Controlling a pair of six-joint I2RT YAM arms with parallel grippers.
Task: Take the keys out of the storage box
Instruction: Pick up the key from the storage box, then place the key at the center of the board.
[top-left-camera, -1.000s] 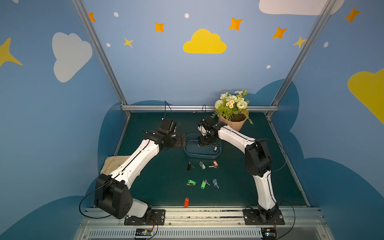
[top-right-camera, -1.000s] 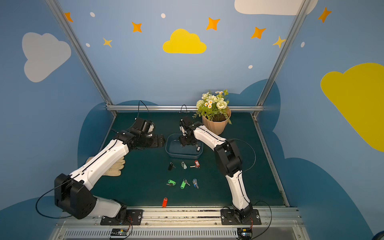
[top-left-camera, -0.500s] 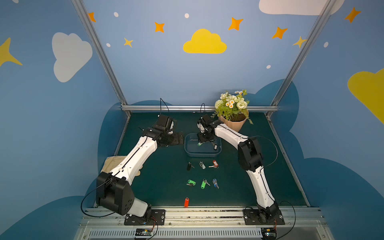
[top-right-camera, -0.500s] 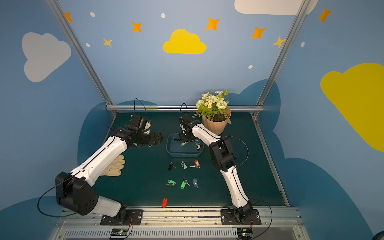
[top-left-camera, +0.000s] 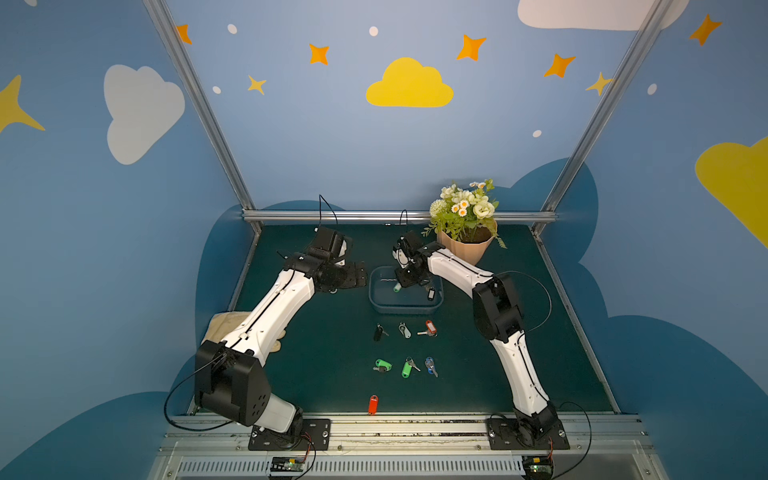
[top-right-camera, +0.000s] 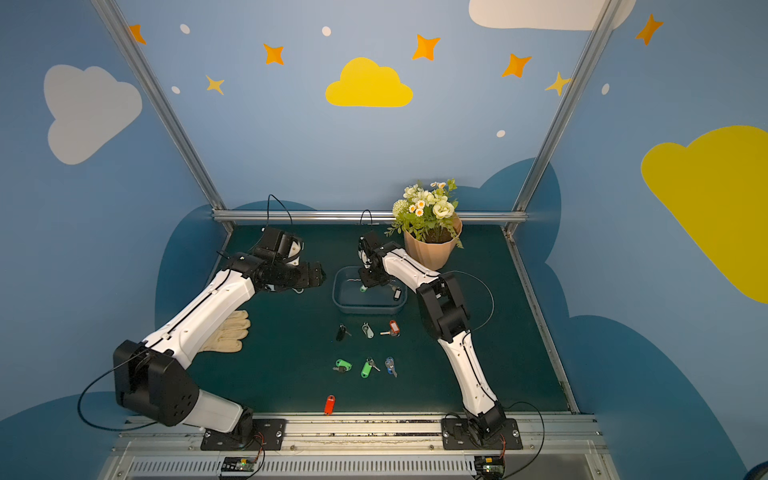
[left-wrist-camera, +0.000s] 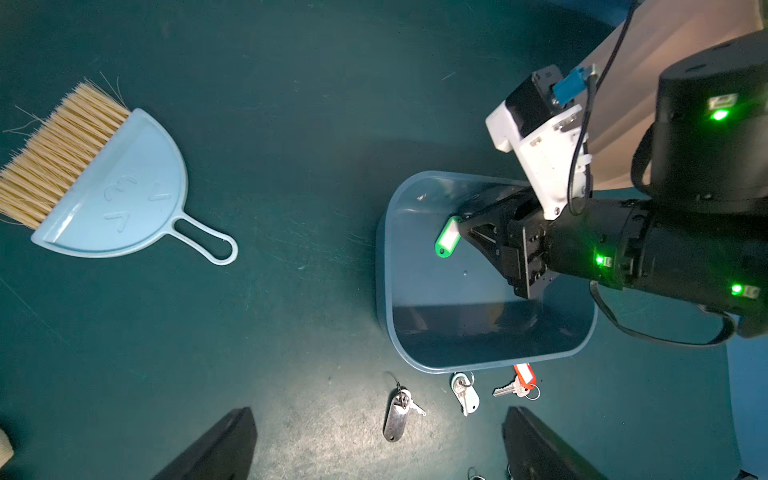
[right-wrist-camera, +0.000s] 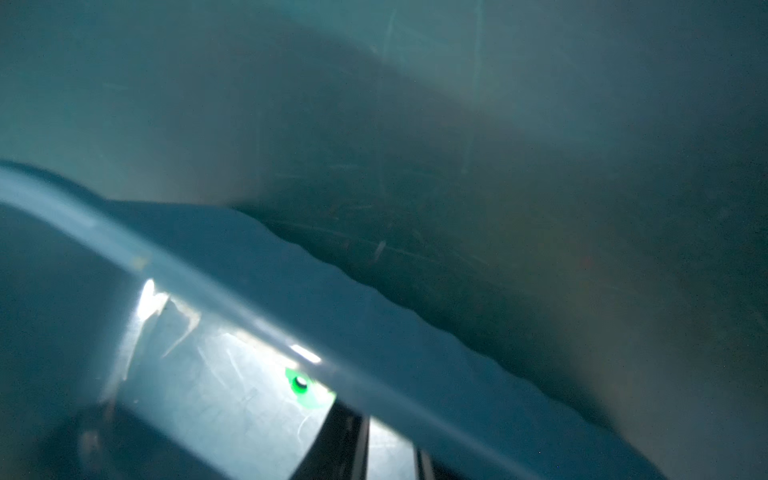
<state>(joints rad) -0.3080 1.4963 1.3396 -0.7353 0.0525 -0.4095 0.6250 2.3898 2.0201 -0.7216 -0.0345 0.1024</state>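
Green-tagged key (left-wrist-camera: 448, 237) pinched by right end effector (left-wrist-camera: 462, 224), left end effector (top-left-camera: 356, 275) splayed

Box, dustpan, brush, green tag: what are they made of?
Box: seemingly glossy blue-grey plastic, judging by its sheen.
Dustpan: matte pale-blue plastic with moulded marks.
Brush: pale straw-like bristles, perhaps natural fibre.
Green tag: shiny plastic frame around a white, probably paper, insert.

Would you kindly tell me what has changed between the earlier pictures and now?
The right gripper, reaching into the storage box, closed on the green-tagged key. The left arm barely shifted, with the left gripper open beside the box. The black-tagged key in the box and the seven keys outside it stayed put.
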